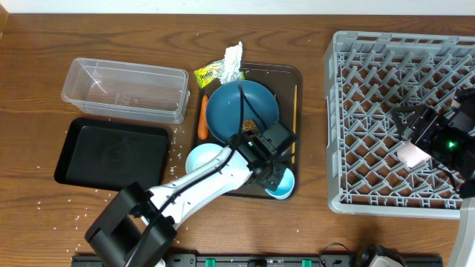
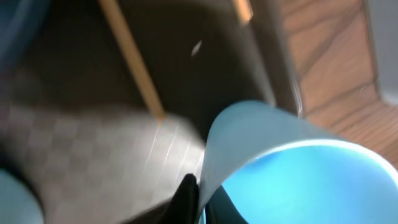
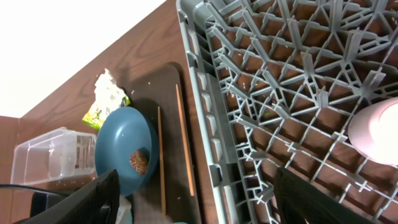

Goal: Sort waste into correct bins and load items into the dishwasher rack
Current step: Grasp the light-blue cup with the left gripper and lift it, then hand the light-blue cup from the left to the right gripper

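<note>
Dishwasher rack [image 1: 334, 126], the large square grey plastic one with a lattice of pegs, stands at the right of the wooden tabletop [image 1: 44, 74], and your risk is the trip to it: its raised wall faces the dark brown serving tray [image 1: 274, 70], so a low carry could knock the load against that rim. On the tray the large dark blue dish [image 1: 230, 111], a brown food lump [image 1: 251, 127] in it, lies just behind your left gripper [image 1: 273, 174]; swing back while lifting and the arm could shove it. The white bowl [image 1: 202, 159] sits right beside that arm, equally exposed. The small blue cup [image 1: 282, 187] stands at the tray's front right corner, and your left fingers [image 2: 186, 199] are pressed together on its thin wall at the rim, as far as the wrist view shows; such an edge pinch could let it pivot or slip out. A small pink cup [image 3: 376, 130] lies in the rack, your right gripper [image 3: 196, 177] just beside it with fingers spread, holding nothing, so set down clear of both. Thin wooden chopsticks [image 3: 185, 140] lie near the blue cup; dragging it could roll them off the tray.
</note>
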Robot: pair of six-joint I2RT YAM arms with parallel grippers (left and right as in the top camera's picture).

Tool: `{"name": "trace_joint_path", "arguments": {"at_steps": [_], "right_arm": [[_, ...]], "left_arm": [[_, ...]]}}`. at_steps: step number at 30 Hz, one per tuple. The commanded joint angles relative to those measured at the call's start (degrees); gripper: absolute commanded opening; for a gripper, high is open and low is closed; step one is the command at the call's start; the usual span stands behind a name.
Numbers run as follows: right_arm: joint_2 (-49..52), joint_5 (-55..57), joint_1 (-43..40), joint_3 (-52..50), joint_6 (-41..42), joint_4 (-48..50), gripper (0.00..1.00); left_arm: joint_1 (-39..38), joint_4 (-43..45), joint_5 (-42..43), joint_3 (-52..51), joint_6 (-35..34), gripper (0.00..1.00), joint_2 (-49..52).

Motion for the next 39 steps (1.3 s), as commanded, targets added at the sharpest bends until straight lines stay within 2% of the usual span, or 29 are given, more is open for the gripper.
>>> {"name": "trace_joint_path", "arguments": {"at_steps": [1, 6, 9, 11, 14, 17, 19, 21, 29, 34, 36, 39], "right_arm": [[0.13, -0.26, 0.37, 0.24, -0.42, -0.74, 0.74], [0.13, -0.44, 1.03, 0.24, -2.62, -2.47, 0.73], [0.13, -5.35, 2.75, 0.24, -9.86, -3.19, 0.69], [0.11, -12.46, 4.98, 0.24, -16.7, -4.04, 0.68], [0.13, -20.52, 9.53, 0.24, -21.86, -4.35, 0.7], [0.13, -28.41, 15.41, 0.24, -25.09, -2.1, 0.72], [0.13, -32.2, 19.61, 0.24, -25.24, 0.92, 0.78], [0.13, -35.45, 23.78, 0.24, -25.22, 4.7, 0.81], [0.5, -36.46, 38.05, 0.24, -23.71, 19.08, 0.83], [2.03, -36.13, 41.99, 0.24, -23.69, 26.05, 0.82], [2.8, -37.03, 43.08, 0.24, -23.63, 27.91, 0.81], [3.89, -37.16, 45.27, 0.24, -23.65, 28.96, 0.74]], "left_arm": [[1.84, -3.21, 0.11, 2.58, 0.44, 0.06, -3.96], [8.26, -7.89, 0.66, 6.45, 1.64, 0.06, -13.75], [14.82, -7.34, 6.97, 6.47, 4.22, 0.06, -20.46], [20.2, -6.78, 14.82, 6.47, 5.77, 0.06, -24.06], [27.71, -5.35, 28.44, 6.47, 6.34, 0.06, -27.41], [33.31, -3.23, 42.21, 6.47, 6.29, 0.06, -28.68], [35.34, -1.4, 51.1, 6.47, 6.27, 0.06, -28.68], [36.02, 0.46, 56.68, 6.47, 5.55, 0.06, -28.61], [36.04, 8.22, 66.05, 6.47, 0.09, 0.06, -28.63], [36.04, 10.93, 69.2, 6.47, -2.12, 0.06, -28.63], [36.04, 11.13, 69.59, 6.47, -2.34, 0.06, -28.63], [36.04, 11.15, 69.57, 6.47, -2.34, 0.06, -28.63]]}}
